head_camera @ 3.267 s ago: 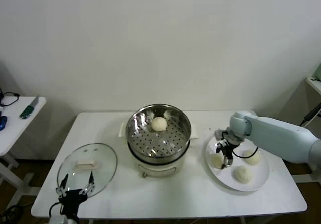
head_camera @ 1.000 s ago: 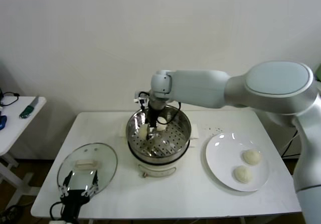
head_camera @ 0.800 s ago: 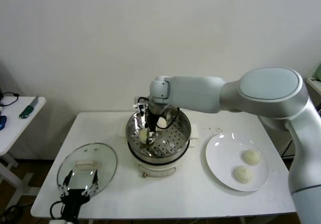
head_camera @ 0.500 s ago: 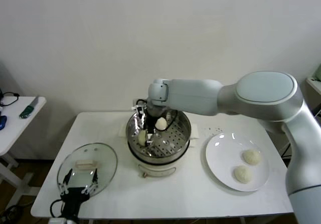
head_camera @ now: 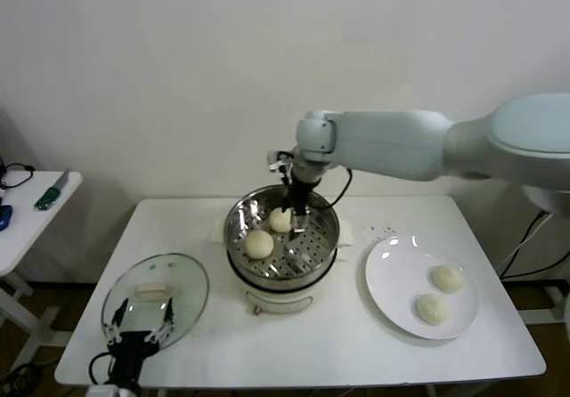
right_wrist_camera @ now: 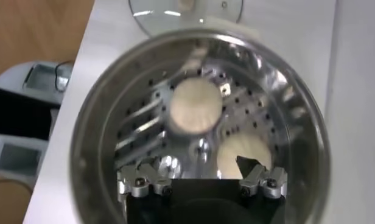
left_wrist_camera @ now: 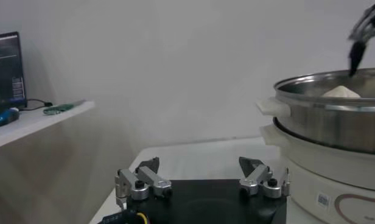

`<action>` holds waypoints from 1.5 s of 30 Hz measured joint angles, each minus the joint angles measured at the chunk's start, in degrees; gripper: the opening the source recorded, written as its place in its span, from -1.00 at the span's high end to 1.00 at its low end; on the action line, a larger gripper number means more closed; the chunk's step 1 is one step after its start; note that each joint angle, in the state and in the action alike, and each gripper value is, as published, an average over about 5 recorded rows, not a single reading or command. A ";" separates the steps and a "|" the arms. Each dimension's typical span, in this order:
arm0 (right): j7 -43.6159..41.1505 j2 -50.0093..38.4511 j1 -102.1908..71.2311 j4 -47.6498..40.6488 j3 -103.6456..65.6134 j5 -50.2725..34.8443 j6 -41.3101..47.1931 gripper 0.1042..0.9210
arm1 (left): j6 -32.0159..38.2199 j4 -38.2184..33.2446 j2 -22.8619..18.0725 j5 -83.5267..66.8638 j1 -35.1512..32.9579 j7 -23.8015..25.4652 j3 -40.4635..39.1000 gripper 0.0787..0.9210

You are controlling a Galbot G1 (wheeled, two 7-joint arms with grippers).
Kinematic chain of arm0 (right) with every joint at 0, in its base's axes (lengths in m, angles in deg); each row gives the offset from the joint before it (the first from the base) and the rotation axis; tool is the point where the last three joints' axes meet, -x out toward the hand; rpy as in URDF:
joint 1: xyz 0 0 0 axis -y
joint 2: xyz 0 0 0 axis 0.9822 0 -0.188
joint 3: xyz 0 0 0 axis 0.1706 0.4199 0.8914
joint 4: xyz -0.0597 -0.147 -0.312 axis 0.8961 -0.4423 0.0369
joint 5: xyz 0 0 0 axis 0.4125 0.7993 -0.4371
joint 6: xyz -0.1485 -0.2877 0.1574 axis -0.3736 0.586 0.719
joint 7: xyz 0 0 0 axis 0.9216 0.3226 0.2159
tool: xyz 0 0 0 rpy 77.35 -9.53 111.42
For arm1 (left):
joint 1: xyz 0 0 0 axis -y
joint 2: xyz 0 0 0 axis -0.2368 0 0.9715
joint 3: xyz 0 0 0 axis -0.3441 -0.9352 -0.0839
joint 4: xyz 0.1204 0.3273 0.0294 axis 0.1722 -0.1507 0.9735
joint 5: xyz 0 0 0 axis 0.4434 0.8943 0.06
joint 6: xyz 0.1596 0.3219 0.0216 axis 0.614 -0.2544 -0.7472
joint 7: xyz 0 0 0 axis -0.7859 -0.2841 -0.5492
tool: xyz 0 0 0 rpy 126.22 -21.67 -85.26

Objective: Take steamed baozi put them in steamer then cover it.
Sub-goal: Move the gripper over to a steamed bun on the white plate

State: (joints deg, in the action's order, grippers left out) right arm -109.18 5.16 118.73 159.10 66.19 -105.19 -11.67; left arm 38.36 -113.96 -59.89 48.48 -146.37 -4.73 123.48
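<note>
The right pincer (head_camera: 293, 203) hangs above the far rim of the steamer (head_camera: 233, 237), its fingers spread wide and holding nothing. The right wrist view looks straight down into the steel basket (right_wrist_camera: 90, 140), and the open fingers (right_wrist_camera: 136, 182) frame the two buns lying on the perforated floor.

One bun (head_camera: 259, 244) lies on the left side of the basket, a little toward the near edge, well clear of the pincer. The second bun (head_camera: 280, 220) sits toward the far side, just below and beside the fingertips but not touched by them. In the right wrist view the first bun (right_wrist_camera: 195, 106) shows whole near the middle of the basket, while the second bun (right_wrist_camera: 243, 152) is partly hidden behind one finger.

Two more buns remain on the white plate (head_camera: 383, 281) on the right of the counter (head_camera: 347, 344): one (head_camera: 447, 278) farther back, the other (head_camera: 431, 308) nearer the front edge. Both are well apart from the right pincer.

The glass lid (head_camera: 191, 295) lies flat on the counter to the left of the steamer, near the front edge. The left pincer (head_camera: 138, 324) is parked low at the near left, over the near edge of the lid, with its fingers (left_wrist_camera: 137, 181) open and empty. From the left wrist view the steamer (left_wrist_camera: 333, 128) stands off to one side, with the top of a bun (left_wrist_camera: 341, 92) just showing above its rim.
</note>
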 measured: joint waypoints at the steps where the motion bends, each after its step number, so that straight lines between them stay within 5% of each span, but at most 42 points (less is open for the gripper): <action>1: -0.25 -1.61 0.66 1.24 0.32 0.75 -0.18 -0.76 | -0.02 0.00 0.00 -0.02 -0.02 0.00 0.10 -0.77; 11: -0.93 -18.90 1.91 11.46 2.40 10.93 -0.86 -0.76 | -0.39 -0.14 -0.32 0.14 -0.42 0.03 0.88 -0.77; 24: -1.32 -35.34 -9.89 14.35 -2.35 24.61 -2.02 -0.76 | -1.24 -0.76 -1.72 1.82 -1.09 -0.11 1.41 -0.77; 45: -1.17 -38.26 -29.67 7.97 -15.09 36.86 -3.78 -0.76 | -2.17 -0.12 -2.88 3.51 -0.91 -0.11 2.07 -0.77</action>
State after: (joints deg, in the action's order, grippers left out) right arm -110.36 -33.10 89.06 167.07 51.10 -68.33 -15.46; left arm 36.19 -114.08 -62.77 52.00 -147.28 -4.84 125.56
